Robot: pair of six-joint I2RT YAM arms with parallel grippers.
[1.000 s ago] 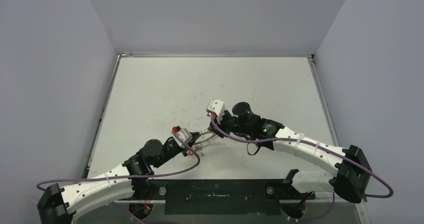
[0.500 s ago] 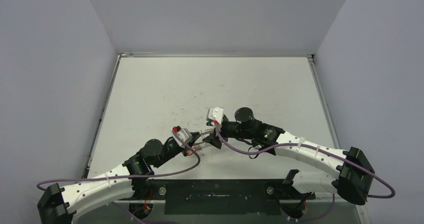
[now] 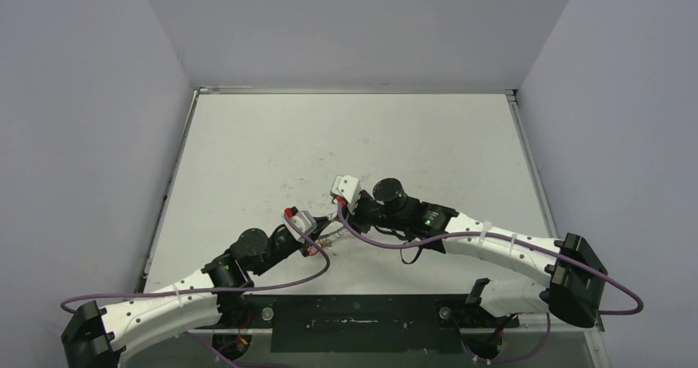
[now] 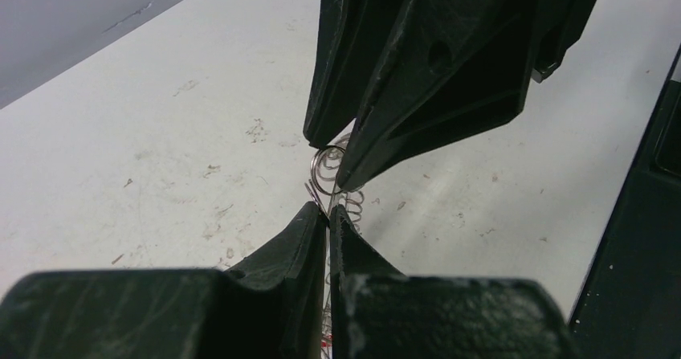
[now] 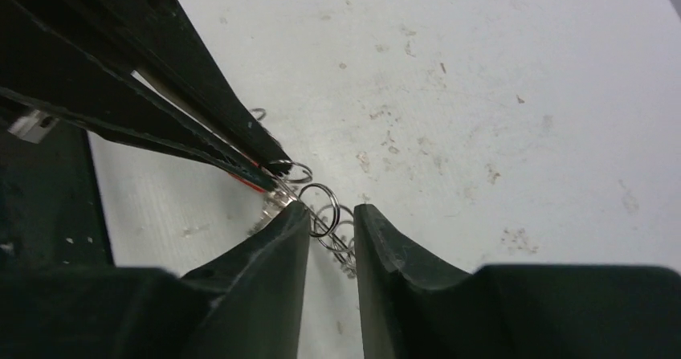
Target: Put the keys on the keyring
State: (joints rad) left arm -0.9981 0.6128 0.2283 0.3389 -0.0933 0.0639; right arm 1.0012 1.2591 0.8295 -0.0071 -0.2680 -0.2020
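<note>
The keyring [image 5: 340, 243] shows as a bunch of small silver wire loops hanging well above the white table. My left gripper [image 4: 329, 212] is shut on a thin metal strip of the keyring [image 4: 324, 169], with a bit of red lower down between its pads. My right gripper [image 5: 331, 210] meets it tip to tip. Its jaws stand a little apart, with one wire loop between them that touches the left pad. From above, both grippers [image 3: 326, 238] [image 3: 344, 220] meet at the table's near middle and the ring shows between them. The keys cannot be made out in any view.
Purple cables [image 3: 370, 235] loop off both wrists close to the meeting point. A black base plate [image 3: 354, 323] runs along the near table edge. The table [image 3: 329, 137] is scuffed white, with grey walls on three sides.
My right gripper has swung left and nearer, onto the left gripper's tip. Its jaws narrowed slightly around a loop. The left arm has stayed put, still shut.
</note>
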